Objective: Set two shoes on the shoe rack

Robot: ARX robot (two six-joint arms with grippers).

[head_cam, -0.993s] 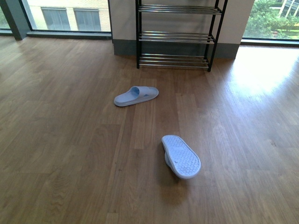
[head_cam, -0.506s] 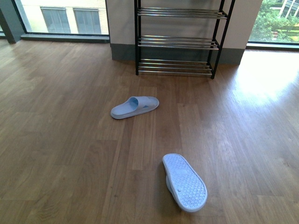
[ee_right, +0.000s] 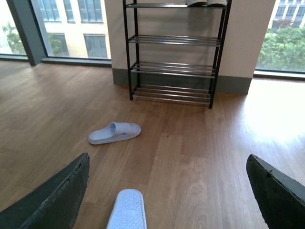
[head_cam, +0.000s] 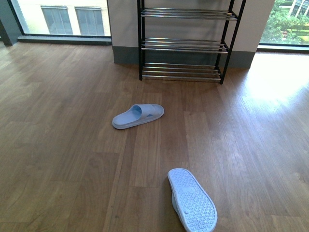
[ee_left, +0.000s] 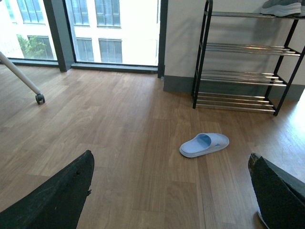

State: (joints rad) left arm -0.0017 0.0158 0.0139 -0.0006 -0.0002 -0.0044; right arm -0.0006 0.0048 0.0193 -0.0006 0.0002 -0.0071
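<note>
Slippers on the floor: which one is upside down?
The pale blue rubber slipper nearest the robot, dotted sole up; the other lies upright.

We saw one pale blue slide (head_cam: 138, 116) lying upright near the frame's centre, and the other slide (head_cam: 192, 200) flipped sole-up at lower right. The black-framed, silver-rodded shoe rack (head_cam: 183, 46) stood top centre.

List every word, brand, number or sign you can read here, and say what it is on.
No readable text in any view.
The upright slipper: no logo shows.
The overturned slipper: only a dotted tread on its sole; any mark there is too small to read.
The rack: no label.
The shoes on its top shelf: cut off by the picture's edge, nothing legible.
</note>
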